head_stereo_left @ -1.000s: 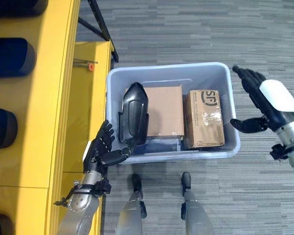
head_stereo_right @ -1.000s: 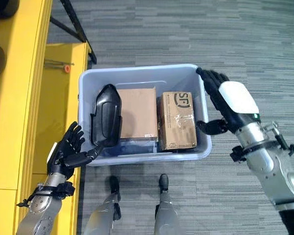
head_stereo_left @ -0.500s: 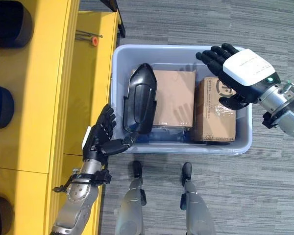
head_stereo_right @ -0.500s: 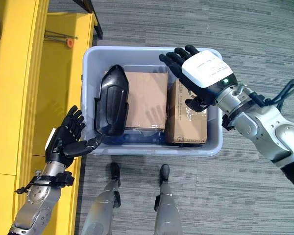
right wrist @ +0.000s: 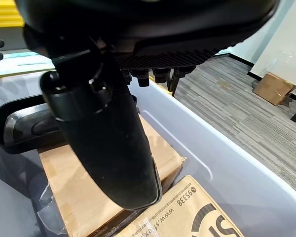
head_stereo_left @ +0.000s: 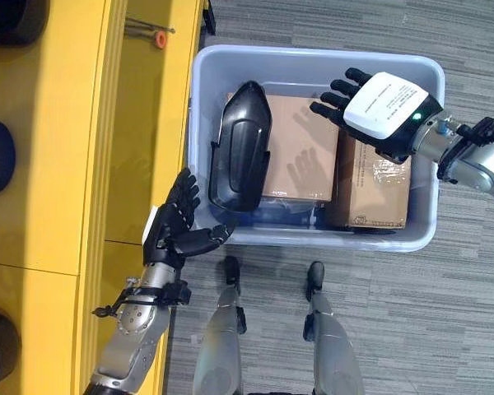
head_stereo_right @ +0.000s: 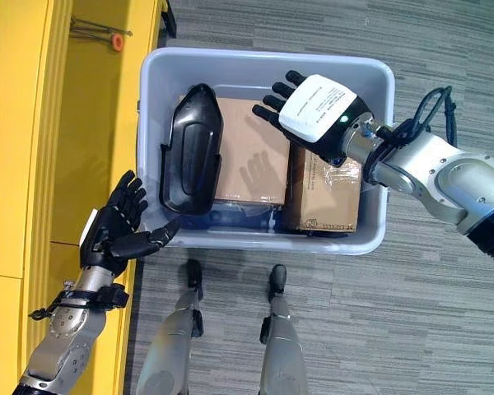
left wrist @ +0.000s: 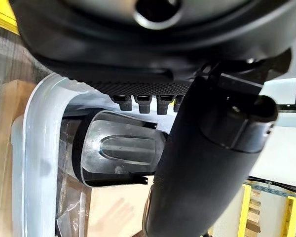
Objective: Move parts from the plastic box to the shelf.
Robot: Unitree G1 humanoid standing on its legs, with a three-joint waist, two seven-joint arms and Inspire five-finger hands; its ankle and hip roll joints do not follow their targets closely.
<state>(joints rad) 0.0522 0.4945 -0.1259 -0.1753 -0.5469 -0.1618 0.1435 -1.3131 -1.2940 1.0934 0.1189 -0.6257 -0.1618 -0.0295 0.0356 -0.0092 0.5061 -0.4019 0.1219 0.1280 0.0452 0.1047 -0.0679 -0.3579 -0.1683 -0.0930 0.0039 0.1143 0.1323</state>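
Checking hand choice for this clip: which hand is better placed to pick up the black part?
Right, likely. The right hand hovers open over the box, beside the black part. The left hand is open outside the box's near corner.

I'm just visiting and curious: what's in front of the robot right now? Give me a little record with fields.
Container: pale plastic box on grey carpet
Contents: black moulded part leaning at the box's left side; plain cardboard box in the middle; taped cardboard box on the right
Shelf: yellow shelf on the robot's left
Left hand: left hand open, outside the box by its near left corner, holding nothing
Right hand: right hand open, palm down over the cardboard boxes, holding nothing
Progress: the black part lies in the box
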